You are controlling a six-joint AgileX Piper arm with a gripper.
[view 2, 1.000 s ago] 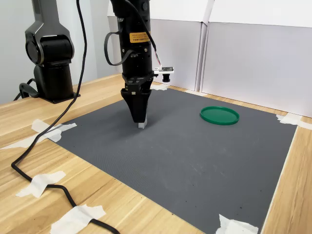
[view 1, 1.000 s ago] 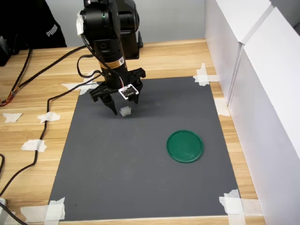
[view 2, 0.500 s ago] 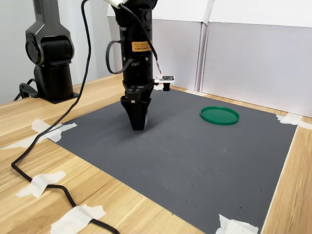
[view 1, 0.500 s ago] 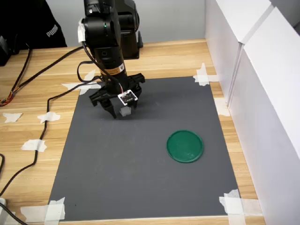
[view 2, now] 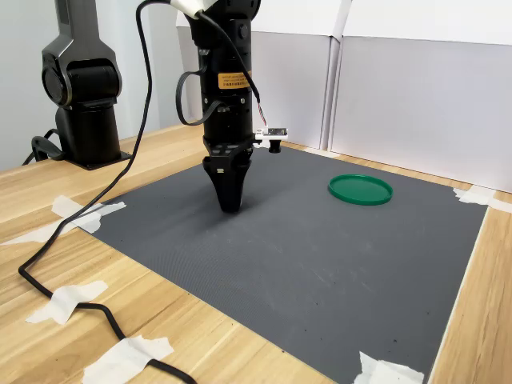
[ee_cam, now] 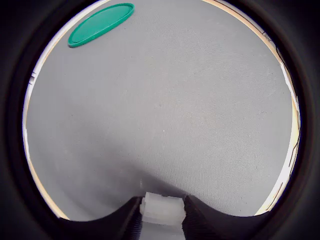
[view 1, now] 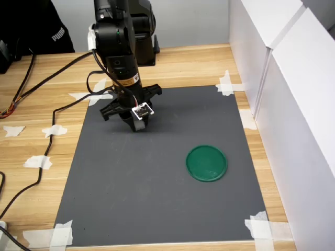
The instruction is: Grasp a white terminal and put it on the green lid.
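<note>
The white terminal [ee_cam: 162,210] is a tiny translucent block pinched between the two dark fingertips [ee_cam: 200,220] in the wrist view. My gripper [view 1: 137,125] stands upright with its tips down at the grey mat, shut on the terminal. In the first exterior view the block still shows between the fingers, and in the second exterior view the fingers hide it and the gripper [view 2: 230,204] narrows to a point on the mat. The green lid [view 1: 207,162] lies flat on the mat, well apart from the gripper toward the first exterior view's lower right. It also shows as the green lid [view 2: 360,190] and the green lid [ee_cam: 100,24].
A dark grey mat [view 1: 157,198] is taped to a wooden table. White panels [view 1: 282,78] wall the first exterior view's right side. A black cable [view 1: 47,146] and tape pieces [view 1: 37,162] lie at the first exterior view's left. A black arm base [view 2: 80,88] stands at the second exterior view's left.
The gripper came down over the white terminal and its fingers closed on it. The block, visible beside the tips a second ago, is now held between them.
</note>
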